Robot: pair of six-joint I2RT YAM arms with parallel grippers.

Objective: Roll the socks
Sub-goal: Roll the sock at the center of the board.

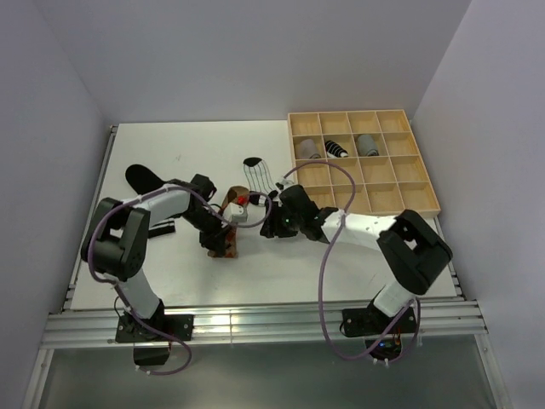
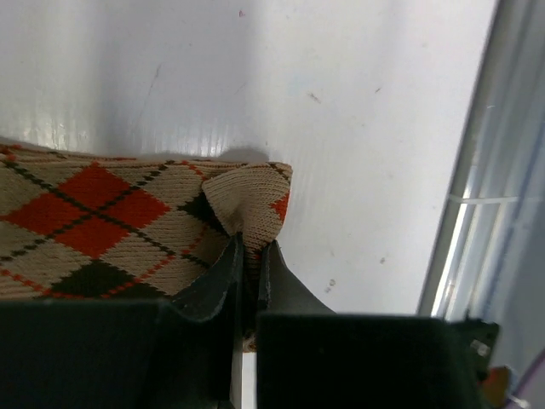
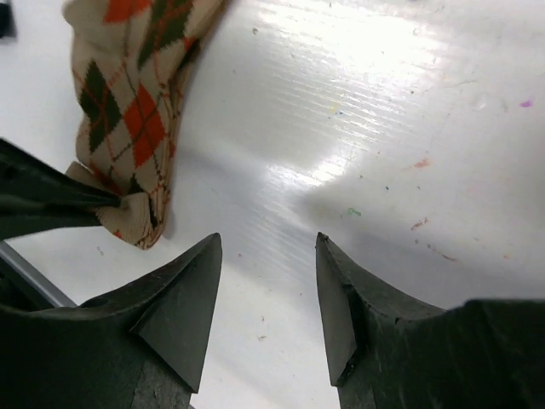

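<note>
Argyle sock (image 1: 232, 201) lies bunched a little left of the table's (image 1: 170, 281) middle, in tan, orange and dark diamonds. My left gripper (image 2: 250, 247) has its jaws nearly closed on one folded corner of it; in the left wrist view the knit is squeezed up between the two fingers. From overhead that gripper (image 1: 220, 241) sits at the sock's six o'clock end.

My right gripper (image 3: 268, 247) stands wide, with nothing between the fingers, over bare table just to the sock's three o'clock (image 1: 268, 223). Whether its tips touch the surface I cannot tell from these angles.

At one o'clock from the argyle sock a striped sock (image 1: 258, 173) lies flat, near it. At ten o'clock, further off, lies a black sock (image 1: 145, 177).

A wooden tray (image 1: 364, 211) of square compartments sits at two o'clock, at the table's far right corner. Three rolled socks (image 1: 337, 149) fill the first three compartments of its second row from the far edge.
</note>
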